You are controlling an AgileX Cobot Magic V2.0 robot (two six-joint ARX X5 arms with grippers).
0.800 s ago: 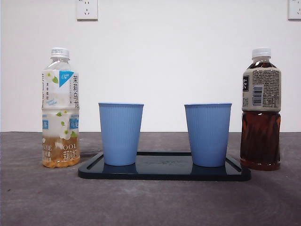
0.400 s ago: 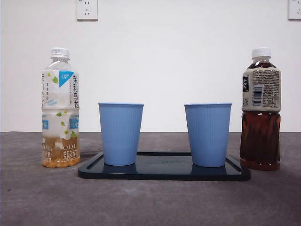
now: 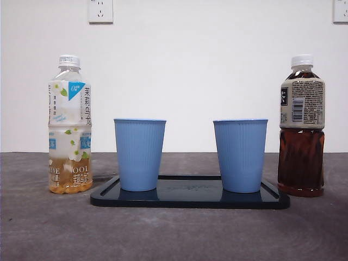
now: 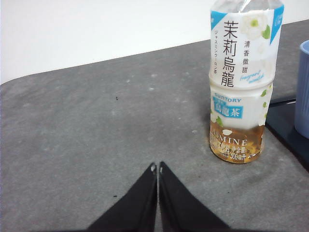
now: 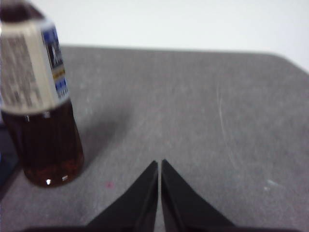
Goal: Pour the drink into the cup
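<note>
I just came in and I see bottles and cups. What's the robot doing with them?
Nothing is being handled yet. Two blue cups, the left cup and the right cup, stand upright on a dark tray. A pale tea bottle stands left of the tray and a dark tea bottle stands right of it, both capped. The left gripper is shut near the pale bottle, and the right gripper is shut near the dark one. Neither touches anything.
</note>
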